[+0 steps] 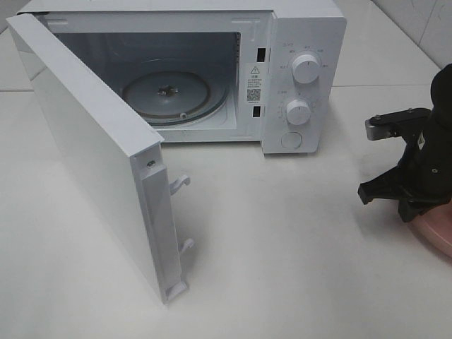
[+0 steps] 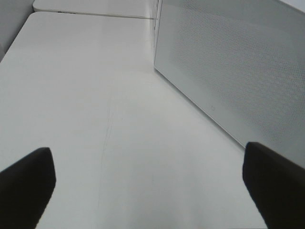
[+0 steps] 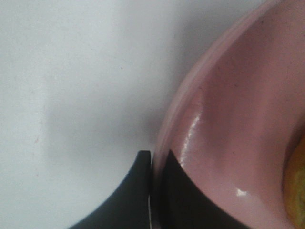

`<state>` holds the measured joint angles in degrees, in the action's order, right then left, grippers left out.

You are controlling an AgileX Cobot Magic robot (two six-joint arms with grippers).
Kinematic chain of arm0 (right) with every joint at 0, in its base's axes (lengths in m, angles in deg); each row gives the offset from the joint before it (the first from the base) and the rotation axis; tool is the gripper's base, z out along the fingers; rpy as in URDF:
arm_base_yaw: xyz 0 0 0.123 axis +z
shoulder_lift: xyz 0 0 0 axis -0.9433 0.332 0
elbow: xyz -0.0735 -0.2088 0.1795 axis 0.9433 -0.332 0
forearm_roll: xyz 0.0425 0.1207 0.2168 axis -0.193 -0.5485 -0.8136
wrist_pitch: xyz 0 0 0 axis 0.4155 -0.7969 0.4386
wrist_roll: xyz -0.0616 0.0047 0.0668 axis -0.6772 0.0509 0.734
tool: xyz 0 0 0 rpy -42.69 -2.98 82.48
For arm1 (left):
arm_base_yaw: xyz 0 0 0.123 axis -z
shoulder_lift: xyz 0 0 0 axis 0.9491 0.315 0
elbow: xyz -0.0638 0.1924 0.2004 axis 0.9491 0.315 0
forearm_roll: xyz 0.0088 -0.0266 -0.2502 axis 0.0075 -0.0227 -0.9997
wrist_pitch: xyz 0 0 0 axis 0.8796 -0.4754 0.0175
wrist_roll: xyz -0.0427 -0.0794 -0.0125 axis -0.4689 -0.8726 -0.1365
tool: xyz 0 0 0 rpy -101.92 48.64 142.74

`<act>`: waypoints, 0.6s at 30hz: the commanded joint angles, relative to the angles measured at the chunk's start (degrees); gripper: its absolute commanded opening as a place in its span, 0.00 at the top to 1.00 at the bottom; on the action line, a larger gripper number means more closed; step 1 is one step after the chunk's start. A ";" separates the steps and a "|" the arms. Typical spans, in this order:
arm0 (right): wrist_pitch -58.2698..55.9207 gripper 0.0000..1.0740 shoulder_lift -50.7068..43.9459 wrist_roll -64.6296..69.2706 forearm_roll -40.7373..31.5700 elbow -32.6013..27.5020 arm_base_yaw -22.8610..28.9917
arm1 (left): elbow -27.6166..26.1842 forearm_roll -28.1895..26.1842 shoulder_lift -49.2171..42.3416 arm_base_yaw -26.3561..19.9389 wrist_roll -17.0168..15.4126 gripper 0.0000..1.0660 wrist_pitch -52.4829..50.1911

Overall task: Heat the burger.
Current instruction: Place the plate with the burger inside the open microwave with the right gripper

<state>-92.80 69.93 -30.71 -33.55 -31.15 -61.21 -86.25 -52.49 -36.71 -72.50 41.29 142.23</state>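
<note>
Already the microwave door (image 1: 106, 162) stood swung wide across the left of the overhead frame, the turntable (image 1: 166, 92) at upper middle was bare, and the left gripper (image 2: 150, 183) hung spread wide, holding nothing. At the right edge the right gripper (image 3: 153, 162) was pinched shut on the rim of the pink plate (image 1: 434, 229), the burger (image 3: 296, 186) showing only as an orange sliver on it, so the pick-up seemed in hand. Next, I judged, the plate needed lifting level and carrying leftward over the open tabletop (image 1: 282, 247) into the cavity, between the door's latch hooks (image 1: 181, 183) and the control panel (image 1: 304, 85).
</note>
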 commanded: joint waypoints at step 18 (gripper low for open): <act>-9.80 1.00 -9.91 4.98 7.96 -2.46 8.37 | 0.00 -0.29 -0.29 -0.06 -0.40 0.06 0.11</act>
<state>-100.54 62.13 -26.01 -28.68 -32.47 -53.82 -86.25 -52.49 -36.71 -72.50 41.29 142.23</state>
